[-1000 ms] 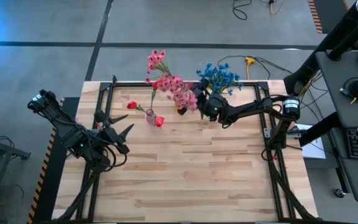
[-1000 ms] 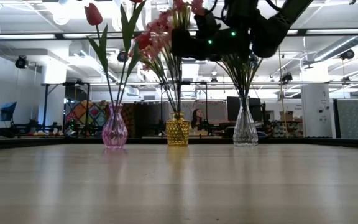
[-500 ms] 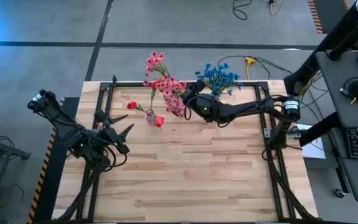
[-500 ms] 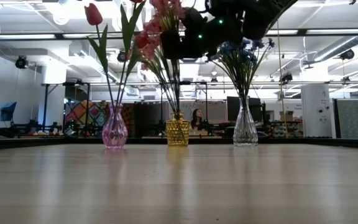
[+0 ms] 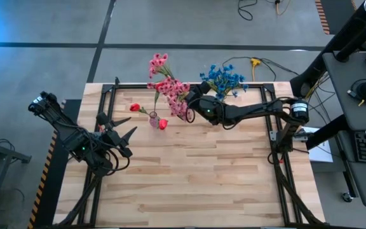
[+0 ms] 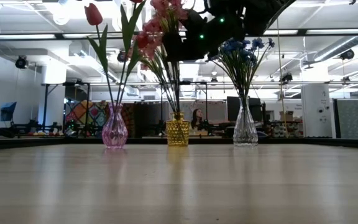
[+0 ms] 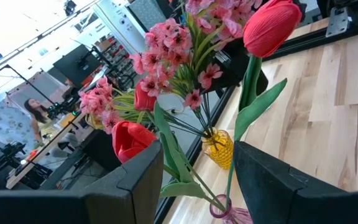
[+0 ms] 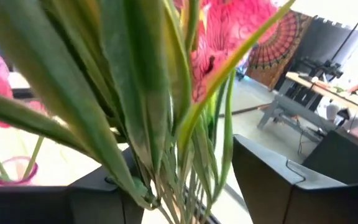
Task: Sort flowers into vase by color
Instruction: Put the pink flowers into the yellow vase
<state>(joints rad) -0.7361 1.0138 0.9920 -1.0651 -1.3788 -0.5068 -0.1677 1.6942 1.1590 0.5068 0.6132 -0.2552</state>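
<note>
Flowers stand sorted in three vases along the far edge of the wooden table. Taking the yellow vase as the landmark: it holds the pink clustered blooms; in the low view the pink glass vase with the red tulip buds stands near it on one side, and the clear glass vase with the blue clustered blooms stands near it on the other side. The right gripper is positioned high above the yellow vase, among the upper stems of the pink bunch. In the right wrist view its two dark fingers stand apart, one on each side of the bundle of green stems and leaves; the stems pass through the gap between them, and whether a finger presses on a stem cannot be determined. The left gripper waits well apart from the yellow vase, high over the table on the pink vase's side, with its fingers spread and nothing between them; its wrist view faces the red tulips and the pink bunch beyond.
</note>
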